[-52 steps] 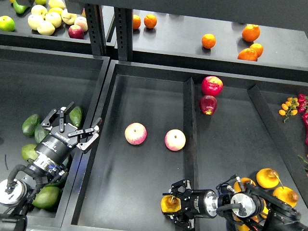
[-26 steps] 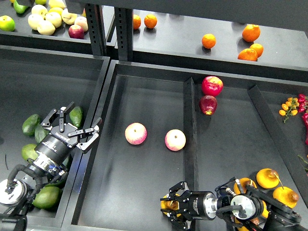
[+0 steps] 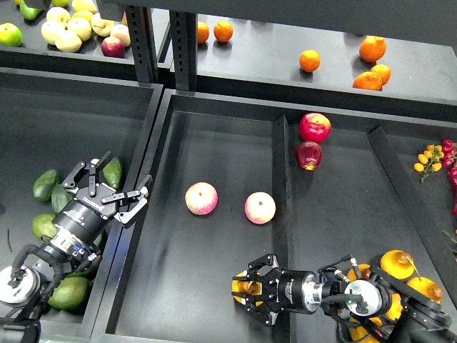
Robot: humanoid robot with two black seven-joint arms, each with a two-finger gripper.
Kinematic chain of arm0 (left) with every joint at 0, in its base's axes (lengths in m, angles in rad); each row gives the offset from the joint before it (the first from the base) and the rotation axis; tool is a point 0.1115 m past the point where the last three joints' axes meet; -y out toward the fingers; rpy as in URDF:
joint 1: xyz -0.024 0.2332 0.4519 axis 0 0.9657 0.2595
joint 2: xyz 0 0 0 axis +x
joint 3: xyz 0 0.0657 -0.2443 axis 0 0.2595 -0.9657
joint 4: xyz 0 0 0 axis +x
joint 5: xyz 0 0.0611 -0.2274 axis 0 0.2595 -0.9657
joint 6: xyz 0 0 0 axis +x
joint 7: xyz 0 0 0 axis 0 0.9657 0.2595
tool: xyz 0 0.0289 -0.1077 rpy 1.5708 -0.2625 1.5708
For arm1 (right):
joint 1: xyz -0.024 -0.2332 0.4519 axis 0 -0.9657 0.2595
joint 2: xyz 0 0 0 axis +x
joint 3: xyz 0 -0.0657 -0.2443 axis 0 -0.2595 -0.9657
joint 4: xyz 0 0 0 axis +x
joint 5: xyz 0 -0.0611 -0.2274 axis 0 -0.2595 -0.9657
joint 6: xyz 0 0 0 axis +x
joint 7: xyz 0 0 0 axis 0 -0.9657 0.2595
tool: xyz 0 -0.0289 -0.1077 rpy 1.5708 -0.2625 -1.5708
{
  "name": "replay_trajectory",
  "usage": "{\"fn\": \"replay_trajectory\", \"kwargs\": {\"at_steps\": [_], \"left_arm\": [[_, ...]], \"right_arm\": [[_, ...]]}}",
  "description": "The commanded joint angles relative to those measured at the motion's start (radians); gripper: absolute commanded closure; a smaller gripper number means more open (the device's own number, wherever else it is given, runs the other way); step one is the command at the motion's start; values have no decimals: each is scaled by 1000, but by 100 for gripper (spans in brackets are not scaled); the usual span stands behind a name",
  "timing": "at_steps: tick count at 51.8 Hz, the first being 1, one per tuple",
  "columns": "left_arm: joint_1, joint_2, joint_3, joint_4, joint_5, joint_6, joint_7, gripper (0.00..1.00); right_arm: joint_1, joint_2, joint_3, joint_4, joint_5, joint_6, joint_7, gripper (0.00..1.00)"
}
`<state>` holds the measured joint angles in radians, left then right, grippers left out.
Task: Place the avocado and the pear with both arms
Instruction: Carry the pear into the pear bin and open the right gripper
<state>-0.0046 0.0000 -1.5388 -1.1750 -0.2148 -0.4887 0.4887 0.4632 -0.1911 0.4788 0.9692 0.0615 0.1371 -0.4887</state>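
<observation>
My left gripper point(image 3: 108, 187) is open and empty over the right end of the left bin. The dark green avocado point(image 3: 113, 171) lies just beyond its fingers, by the bin wall. My right gripper point(image 3: 246, 289) is shut on the yellow-orange pear point(image 3: 245, 289) and holds it low over the front of the middle bin, just left of the divider point(image 3: 280, 179). More pears point(image 3: 397, 264) lie in the front right corner behind the right arm.
Two pink-and-yellow apples point(image 3: 201, 198) point(image 3: 259, 207) lie mid-bin. Two red apples point(image 3: 314, 127) sit right of the divider. Green avocados point(image 3: 46, 184) surround the left arm. Oranges point(image 3: 309, 61) and pale fruit point(image 3: 68, 30) are on the back shelf. Cherry tomatoes point(image 3: 430, 157) sit far right.
My right gripper has lifted the pear a little, within the front of the middle bin. The left arm has not moved.
</observation>
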Motion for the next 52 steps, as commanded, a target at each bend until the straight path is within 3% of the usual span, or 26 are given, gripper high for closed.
{"fn": "replay_trajectory", "kwargs": {"at_steps": [1, 10, 30, 52], "left_arm": [[0, 0, 2, 0, 0, 0, 0, 1], [0, 0, 5, 0, 0, 0, 0, 1], [9, 0, 11, 2, 0, 0, 0, 1], [17, 0, 11, -2, 0, 0, 0, 1]], "right_arm": [[3, -11, 47, 14, 0, -2, 0, 86], [3, -54, 133, 62, 1, -11, 0, 86], [-84, -320, 187, 155, 55, 12, 0, 85], [-207, -363, 187, 143, 49, 59, 0, 85]]}}
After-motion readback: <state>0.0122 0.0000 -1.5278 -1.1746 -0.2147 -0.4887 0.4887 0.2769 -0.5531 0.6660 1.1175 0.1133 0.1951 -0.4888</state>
